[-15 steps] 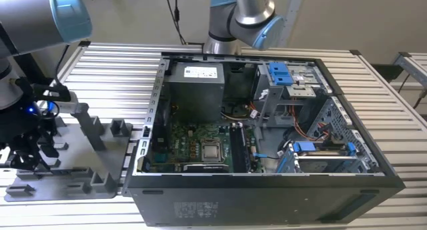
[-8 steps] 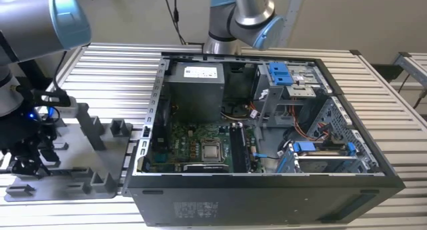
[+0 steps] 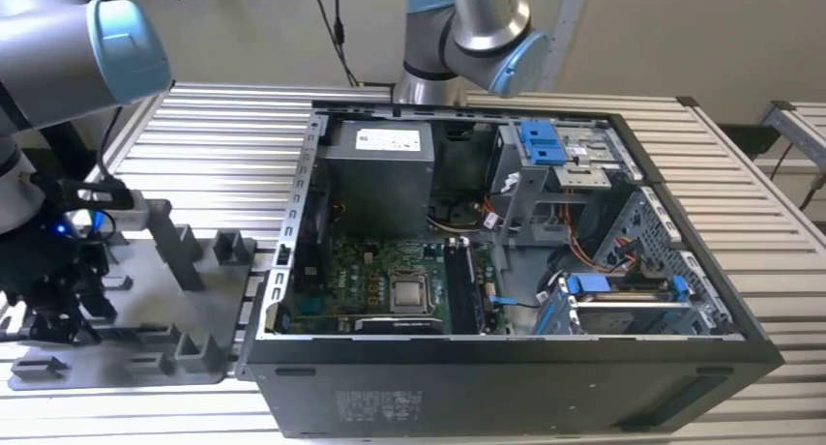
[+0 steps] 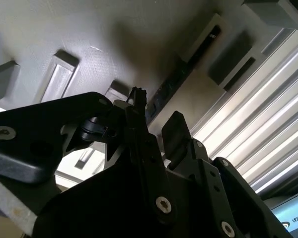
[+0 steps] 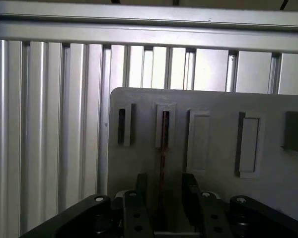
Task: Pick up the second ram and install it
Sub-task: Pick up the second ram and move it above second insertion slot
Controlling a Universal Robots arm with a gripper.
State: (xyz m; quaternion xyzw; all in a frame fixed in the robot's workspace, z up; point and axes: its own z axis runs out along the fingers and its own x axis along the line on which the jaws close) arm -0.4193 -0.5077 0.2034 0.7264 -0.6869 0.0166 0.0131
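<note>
Exterior view first. The grey metal arm (image 3: 77,48), with its pale blue joint cap, reaches down at the exterior view's left. Its black gripper (image 3: 58,310) hangs low over the grey tray (image 3: 155,305), a matte plastic plate studded with blocky upright holders. The tray lies on the ribbed metal table (image 3: 220,126), just beside the open black computer case (image 3: 516,387). Inside the case sits the green motherboard (image 3: 342,271) with its shiny silver square chip (image 3: 410,292).

Over to the first wrist view. The second ram (image 5: 165,144) stands on edge in a narrow slot of the tray, a thin dark line with a coppery glint. It runs straight down between the two black fingers (image 5: 141,191). The claw is parted, one finger on either side of the stick, with a sliver of gap on both sides. Nothing is gripped.

Now the second wrist view, looking along the tray from low down. The ram is a long dark strip with small chips, seated in its pale-framed slot, its near end reaching in between the angular matte fingertips. The table's ribs gleam bright beyond.
</note>
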